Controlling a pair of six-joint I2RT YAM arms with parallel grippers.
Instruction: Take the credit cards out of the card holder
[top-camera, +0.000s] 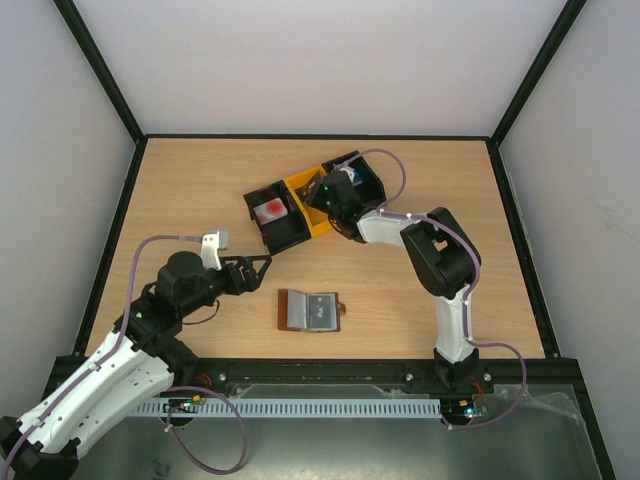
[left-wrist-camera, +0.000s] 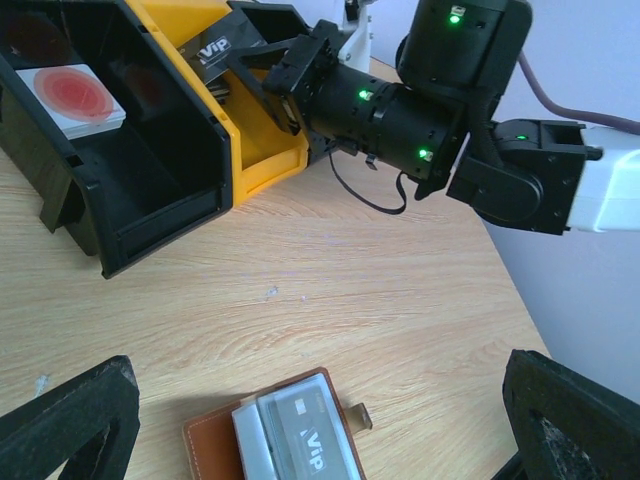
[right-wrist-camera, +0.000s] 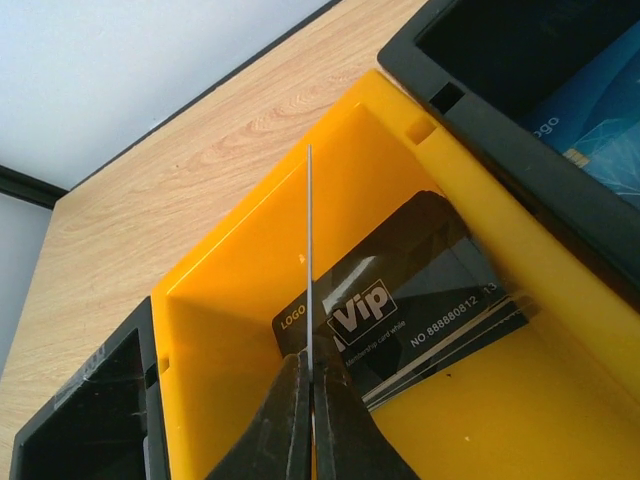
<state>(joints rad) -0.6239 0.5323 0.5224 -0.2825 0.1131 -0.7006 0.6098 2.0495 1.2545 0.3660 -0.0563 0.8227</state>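
Observation:
The brown card holder (top-camera: 309, 311) lies open on the table, its strap tab to the right. A dark grey credit card (left-wrist-camera: 308, 436) marked VIP sits in its clear sleeve. My left gripper (left-wrist-camera: 318, 372) hangs open just above and to the left of the holder, its fingers (left-wrist-camera: 70, 420) wide apart with nothing between them. My right gripper (right-wrist-camera: 312, 365) is shut on a thin card (right-wrist-camera: 310, 250) seen edge-on, over the orange bin (right-wrist-camera: 230, 330). From the left wrist view that held card (left-wrist-camera: 215, 48) shows a dark VIP face.
Three bins stand side by side at mid-table. The orange bin (top-camera: 303, 197) holds several dark VIP cards (right-wrist-camera: 420, 290). The left black bin (top-camera: 283, 232) holds a white card with a red spot (left-wrist-camera: 72, 93). The right black bin (right-wrist-camera: 520, 110) holds a blue card (right-wrist-camera: 600, 120).

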